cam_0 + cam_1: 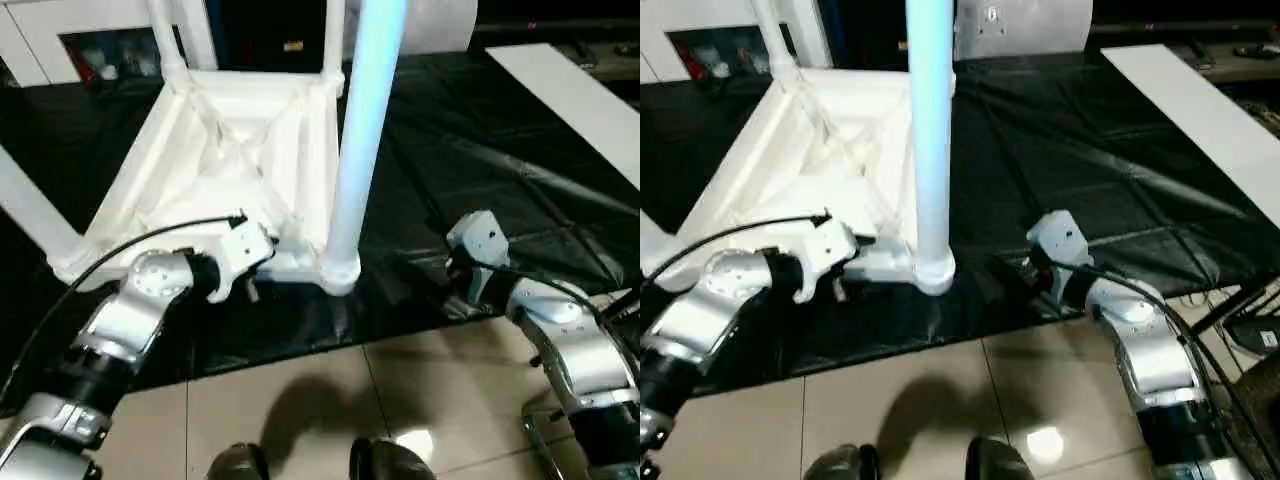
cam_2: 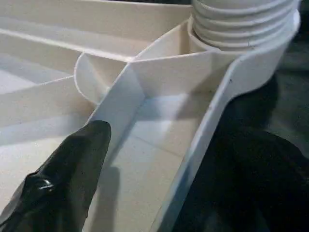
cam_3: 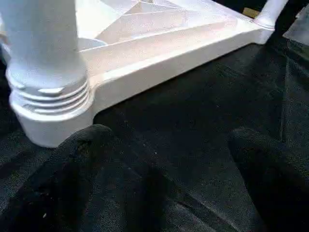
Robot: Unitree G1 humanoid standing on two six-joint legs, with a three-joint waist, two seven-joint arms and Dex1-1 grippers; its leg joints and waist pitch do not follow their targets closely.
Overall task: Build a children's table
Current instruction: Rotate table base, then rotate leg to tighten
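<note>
The white children's table [image 1: 235,150] lies upside down on the black-sheeted workbench, its ribbed underside facing up. Legs stand in its corner sockets: the near-right leg [image 1: 362,130], the near-left leg [image 1: 30,215] and two far legs [image 1: 165,35]. My left gripper [image 2: 178,140] is open at the table's near edge, astride the rim close to the near-right socket [image 2: 241,29]. One black finger [image 2: 72,169] is inside the ribbing and the other is outside the rim. My right gripper [image 3: 171,140] is open and low over the black sheet, right of that socket [image 3: 48,111], with nothing between its fingers.
A long white board [image 1: 575,90] lies on the bench at the back right. The black sheet [image 1: 470,150] is creased to the right of the table. Beige floor tiles [image 1: 330,390] and my feet [image 1: 240,462] are below the bench's front edge. A white cabinet [image 1: 40,35] stands at the back left.
</note>
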